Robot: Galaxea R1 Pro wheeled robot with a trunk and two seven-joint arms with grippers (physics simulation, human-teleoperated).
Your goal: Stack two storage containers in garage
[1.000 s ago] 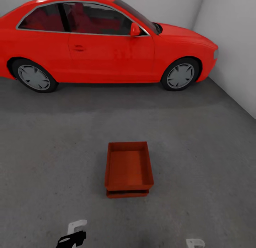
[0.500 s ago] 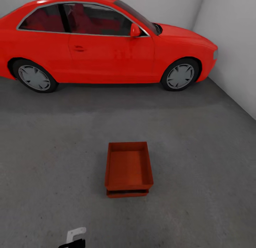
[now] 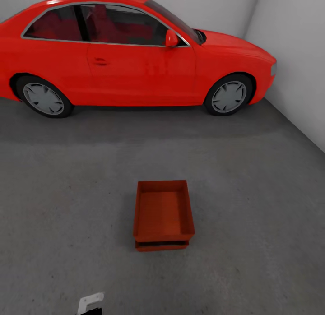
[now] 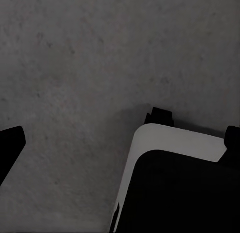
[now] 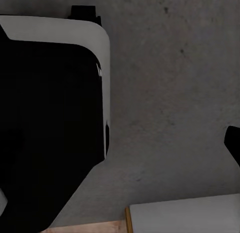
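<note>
Across the garage a red car [image 3: 135, 53] stands by the white wall; on the grey floor [image 3: 253, 206] before it, well apart, the two storage containers [image 3: 163, 213] sit stacked, as the task wants. Left claw [image 3: 90, 303] hangs low, its jaws' state unclear; the right I cannot tell either

Honestly there's no readable text anywhere here. The red car [image 3: 131, 48] has no badge, plate or lettering I can make out, the two stacked bins [image 3: 163, 214] are plain with no labels, and the concrete floor [image 3: 253, 193] carries no markings or numbers.
</note>
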